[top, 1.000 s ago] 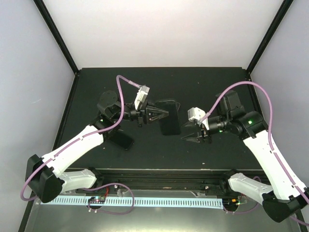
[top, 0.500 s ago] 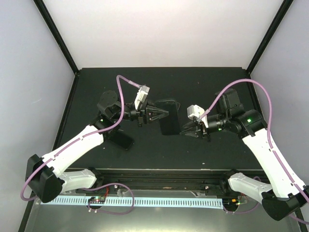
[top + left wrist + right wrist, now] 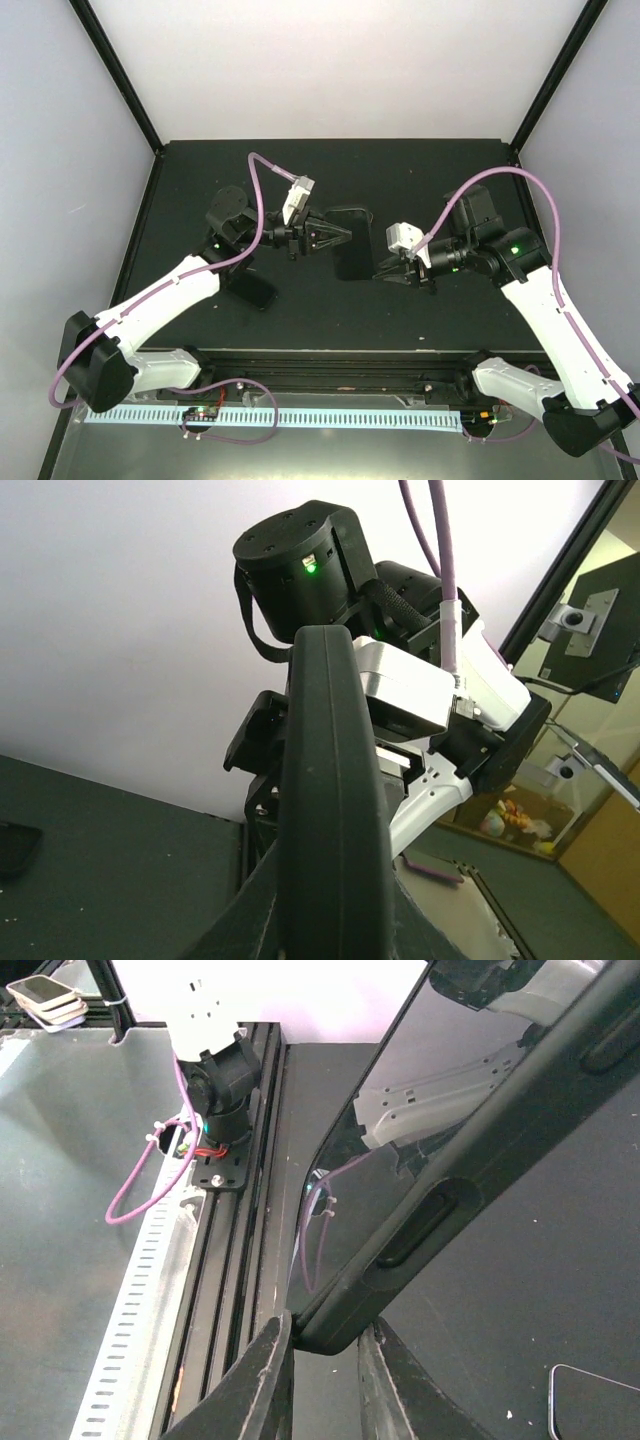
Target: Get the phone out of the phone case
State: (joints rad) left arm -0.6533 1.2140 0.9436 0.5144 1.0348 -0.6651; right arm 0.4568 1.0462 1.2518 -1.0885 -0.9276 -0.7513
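Two grippers on one phone case [image 3: 352, 250], held up over the desk [image 3: 430, 180]

Left gripper [image 3: 336, 234] is closed on the case's left long edge. In its wrist view the black rim stands upright between its fingers [image 3: 245, 920], which press in from either side. Right gripper [image 3: 387, 272] is pinched narrowly on the case's near right corner. From its wrist camera both of its fingers [image 3: 262, 1385] flank that rounded corner and touch it. The phone [image 3: 400, 1090] sits inside the case – its glossy screen is framed by the rim, with the side-button cutouts showing along the edge. Case and phone hang near the middle of the desk, between the two grippers. One flat dark object [image 3: 256, 288] lies on the desk just beside the left arm [image 3: 160, 300] – well apart from the case.
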